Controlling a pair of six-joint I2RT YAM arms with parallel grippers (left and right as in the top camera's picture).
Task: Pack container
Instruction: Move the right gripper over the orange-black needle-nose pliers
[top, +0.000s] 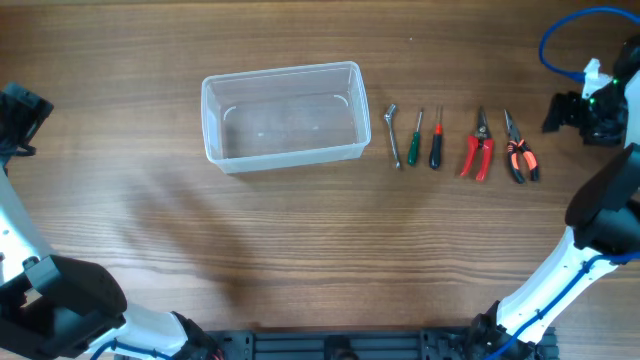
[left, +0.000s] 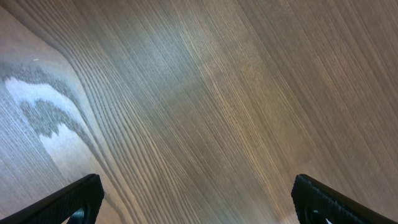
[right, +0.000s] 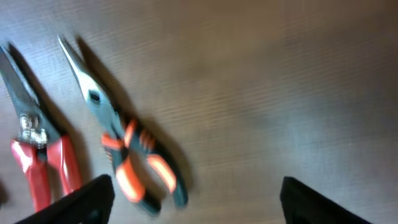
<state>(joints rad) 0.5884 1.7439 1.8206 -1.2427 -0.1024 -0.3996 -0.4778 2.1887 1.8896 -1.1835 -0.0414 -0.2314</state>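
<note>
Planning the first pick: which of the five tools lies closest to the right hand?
The orange-and-black pliers, at the row's end toward the right hand; the red-handled cutters sit one place farther.

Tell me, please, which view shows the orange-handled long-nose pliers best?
The right wrist view: the pliers lie close and whole, though slightly blurred. Overhead shows them small, rightmost in the row. The left wrist view shows only the wooden table.

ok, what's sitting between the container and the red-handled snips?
In the overhead view, three tools lie side by side between the container and the red-handled snips: a small metal wrench, a green-handled screwdriver, then a black-and-red-handled screwdriver.
</note>
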